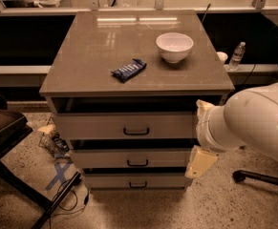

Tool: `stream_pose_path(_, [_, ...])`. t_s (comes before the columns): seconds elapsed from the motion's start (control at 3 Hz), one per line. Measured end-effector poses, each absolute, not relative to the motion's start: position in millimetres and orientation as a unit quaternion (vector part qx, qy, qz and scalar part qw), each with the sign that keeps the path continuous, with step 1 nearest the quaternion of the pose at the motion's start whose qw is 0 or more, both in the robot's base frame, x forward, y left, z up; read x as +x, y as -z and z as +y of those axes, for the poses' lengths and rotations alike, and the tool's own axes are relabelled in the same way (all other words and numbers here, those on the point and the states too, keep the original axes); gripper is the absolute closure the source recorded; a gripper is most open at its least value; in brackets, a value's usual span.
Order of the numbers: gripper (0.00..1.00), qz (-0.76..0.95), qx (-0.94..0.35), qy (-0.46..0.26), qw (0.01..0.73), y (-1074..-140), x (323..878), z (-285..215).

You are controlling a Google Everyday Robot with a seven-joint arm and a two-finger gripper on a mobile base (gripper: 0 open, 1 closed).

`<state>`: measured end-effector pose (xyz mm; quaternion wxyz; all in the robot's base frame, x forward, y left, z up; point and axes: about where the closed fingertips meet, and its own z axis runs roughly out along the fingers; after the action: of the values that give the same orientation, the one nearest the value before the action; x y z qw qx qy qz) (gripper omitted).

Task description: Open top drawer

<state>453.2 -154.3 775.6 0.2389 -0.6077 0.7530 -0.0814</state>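
The top drawer [95,126] is the tallest of three grey-beige fronts on the cabinet, with a small dark loop handle [136,131] at its middle. A dark gap shows between its upper edge and the cabinet top. My white arm [253,123] reaches in from the right. My gripper [201,128] is at the arm's left end, against the right end of the top drawer front and to the right of the handle. A beige part [200,162] hangs below it, in front of the middle drawer's right end.
On the cabinet top [81,66] lie a blue snack packet [128,69] and a white bowl [174,46]. Two shallower drawers [100,159] sit below. A dark chair [2,128] and cables [62,194] are at the left, a chair base [260,176] at the right, and a water bottle [237,55] behind.
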Motion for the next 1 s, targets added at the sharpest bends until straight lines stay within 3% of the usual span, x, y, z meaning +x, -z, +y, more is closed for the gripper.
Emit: stream_pose_path(1.0, [0.00, 0.747, -0.618, 0.028, 0.244, -672.8, 526.8, -123.7])
